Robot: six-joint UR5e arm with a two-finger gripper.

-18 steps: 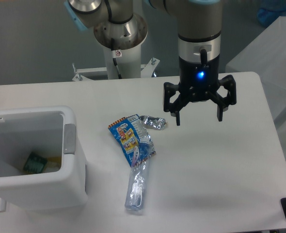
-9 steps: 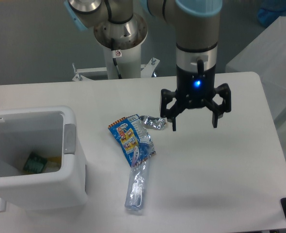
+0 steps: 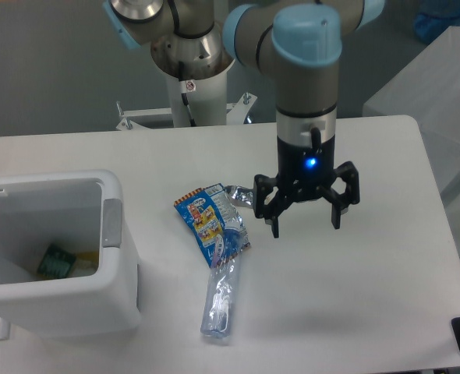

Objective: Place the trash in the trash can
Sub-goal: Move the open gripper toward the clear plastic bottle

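Even overhead light, soft shadows on the white table (image 3: 386, 280), slightly soft focus, cool cast

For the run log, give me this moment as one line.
gripper: open, above table | foil, wrapper, bottle: on table | trash can: open

No legible text on the snack wrapper (image 3: 212, 221).

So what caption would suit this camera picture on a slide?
Open gripper hovers beside foil, wrapper and bottle; white bin waits.
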